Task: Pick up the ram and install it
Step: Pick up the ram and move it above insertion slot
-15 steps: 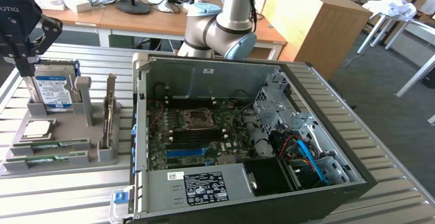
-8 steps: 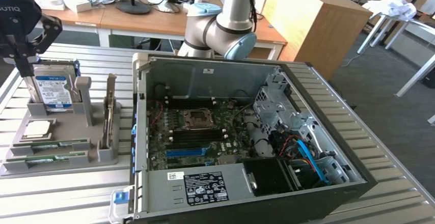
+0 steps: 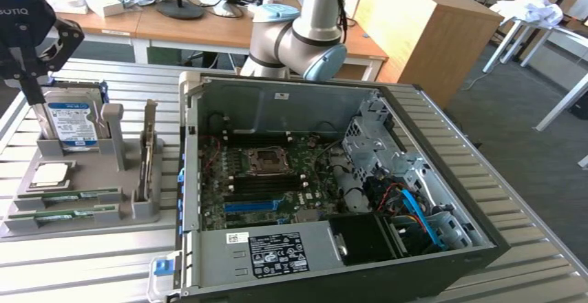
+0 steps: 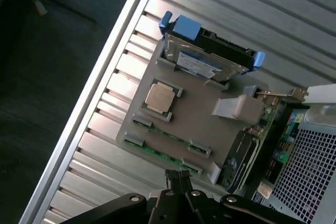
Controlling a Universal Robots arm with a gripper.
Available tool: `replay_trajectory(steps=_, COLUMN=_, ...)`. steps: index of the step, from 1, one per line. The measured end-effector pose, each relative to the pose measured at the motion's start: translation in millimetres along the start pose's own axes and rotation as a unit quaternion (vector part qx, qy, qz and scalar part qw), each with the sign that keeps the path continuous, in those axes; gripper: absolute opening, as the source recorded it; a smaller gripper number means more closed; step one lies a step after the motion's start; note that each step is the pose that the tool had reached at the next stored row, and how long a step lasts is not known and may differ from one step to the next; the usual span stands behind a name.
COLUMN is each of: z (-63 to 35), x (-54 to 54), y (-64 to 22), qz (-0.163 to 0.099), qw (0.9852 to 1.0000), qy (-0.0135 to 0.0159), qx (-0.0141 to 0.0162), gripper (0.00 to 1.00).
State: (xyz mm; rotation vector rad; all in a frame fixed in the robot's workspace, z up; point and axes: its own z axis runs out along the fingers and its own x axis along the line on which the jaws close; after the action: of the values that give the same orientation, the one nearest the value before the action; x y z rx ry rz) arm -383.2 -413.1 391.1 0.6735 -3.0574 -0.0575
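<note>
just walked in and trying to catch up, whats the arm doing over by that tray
The robot arm's end effector is shut and empty, hanging over the grey tray beside the open computer case. Two ram sticks stand on edge in their slots on the tray, next to the processor chip and the hard drive. Neither stick has been picked up yet.
</note>
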Motion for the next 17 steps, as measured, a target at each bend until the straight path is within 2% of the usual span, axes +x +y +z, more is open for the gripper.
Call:
replay_trajectory(steps=4, z=0.0, x=0.0, y=0.0, qz=-0.033, qw=0.9995, qy=0.0023, qx=0.0010, gripper=0.10)
replay_trajectory(steps=9, z=0.1, x=0.0, y=0.0, qz=-0.073, qw=0.9973, qy=0.0051, qx=0.0020, gripper=0.10)
replay_trajectory(steps=13, z=0.2, x=0.0, y=0.0, qz=-0.104, qw=0.9945, qy=0.0075, qx=0.0026, gripper=0.10)
replay_trajectory(steps=17, z=0.3, x=0.0, y=0.0, qz=-0.138, qw=0.9903, qy=0.0097, qx=0.0031, gripper=0.10)
